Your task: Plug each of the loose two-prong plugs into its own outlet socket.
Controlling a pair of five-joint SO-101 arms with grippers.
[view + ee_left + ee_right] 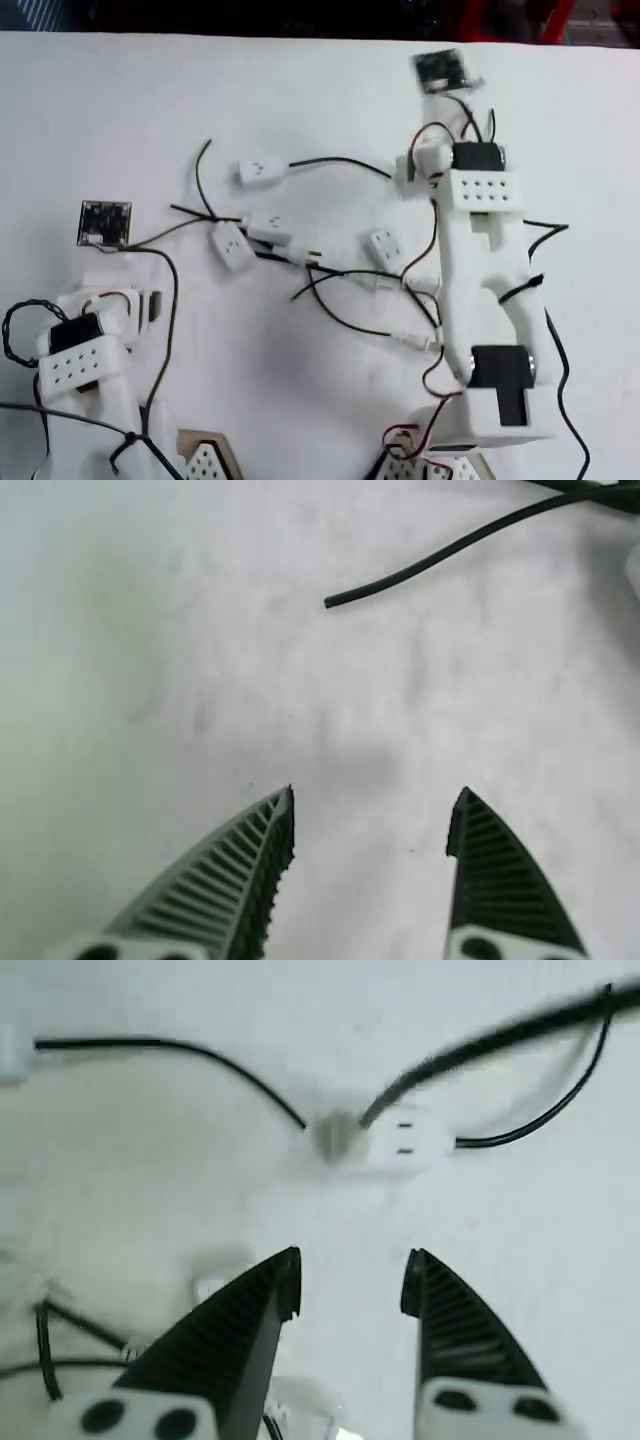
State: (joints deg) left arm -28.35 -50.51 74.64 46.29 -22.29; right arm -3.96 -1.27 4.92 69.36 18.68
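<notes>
Left claw point(370, 815): jaws apart over the white bench point(120, 680); black cable end point(330, 601) lies ahead of it.
Right claw point(350, 1280): jaws apart; white outlet socket point(405, 1142) lies ahead, beyond the tips.

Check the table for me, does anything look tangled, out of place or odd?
The black cords lie crossed in a tangle among the white sockets. One cord's loose end lies bare on the table, with no plug visible on it, ahead of the open left gripper.
</notes>
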